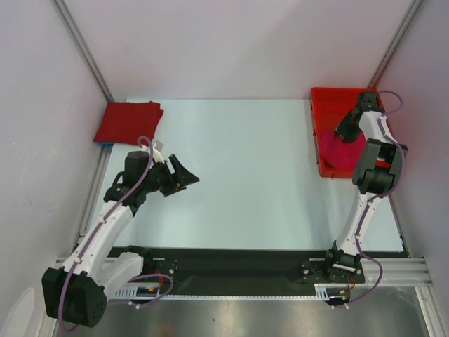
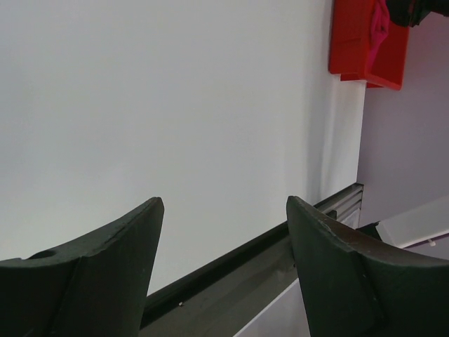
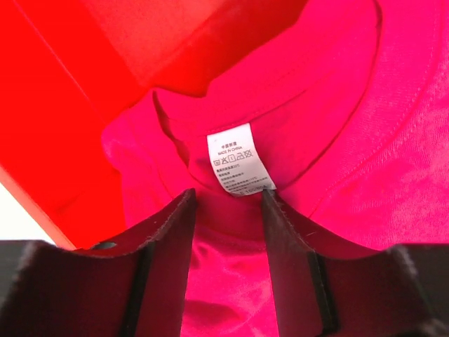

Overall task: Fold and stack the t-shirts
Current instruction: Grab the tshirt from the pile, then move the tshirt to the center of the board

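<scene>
At right gripper (image 3: 229, 196): half closed, closing on collar of magenta t-shirt (image 3: 337, 105) just below white label (image 3: 238, 161), down inside red tray (image 3: 63, 105), upper right of top view. At left gripper (image 2: 224, 210): spread wide, holding nothing, over table (image 2: 140, 105). Folded crimson t-shirt (image 1: 128, 121) at upper left.

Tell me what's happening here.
The right claw is down in the red tray, closing on the magenta t-shirt at its collar, just below the white label. The left claw hangs open over the table, holding nothing. The crimson t-shirt lies folded at the table's far left corner.
</scene>
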`<move>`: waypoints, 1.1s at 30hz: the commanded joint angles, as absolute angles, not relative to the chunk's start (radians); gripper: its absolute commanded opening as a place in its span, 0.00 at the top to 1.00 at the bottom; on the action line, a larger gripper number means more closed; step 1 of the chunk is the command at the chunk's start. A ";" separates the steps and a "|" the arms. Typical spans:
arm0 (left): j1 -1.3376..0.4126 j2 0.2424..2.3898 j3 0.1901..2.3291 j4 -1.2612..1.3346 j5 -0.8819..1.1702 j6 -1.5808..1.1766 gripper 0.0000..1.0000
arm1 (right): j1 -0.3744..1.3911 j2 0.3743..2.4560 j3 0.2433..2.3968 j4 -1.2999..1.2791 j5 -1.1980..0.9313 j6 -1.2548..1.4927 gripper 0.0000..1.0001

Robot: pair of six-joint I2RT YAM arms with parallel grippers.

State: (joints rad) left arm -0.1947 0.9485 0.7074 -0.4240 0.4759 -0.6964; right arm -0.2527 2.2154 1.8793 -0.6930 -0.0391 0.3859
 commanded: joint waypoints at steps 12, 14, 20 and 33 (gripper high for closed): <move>-0.192 0.867 0.781 -0.445 0.483 -0.614 0.23 | -0.230 2.183 2.264 -0.787 0.084 0.397 1.00; -0.196 0.839 0.781 -0.448 0.483 -0.614 0.23 | -0.227 2.160 2.373 -0.787 0.074 0.413 1.00; -0.218 0.717 0.782 -0.500 0.466 -0.606 0.23 | -0.201 1.938 2.421 -0.655 -0.050 0.512 1.00; -0.227 0.399 0.810 -0.656 0.398 -0.609 0.23 | 0.190 1.589 2.503 -0.450 -0.253 0.550 1.00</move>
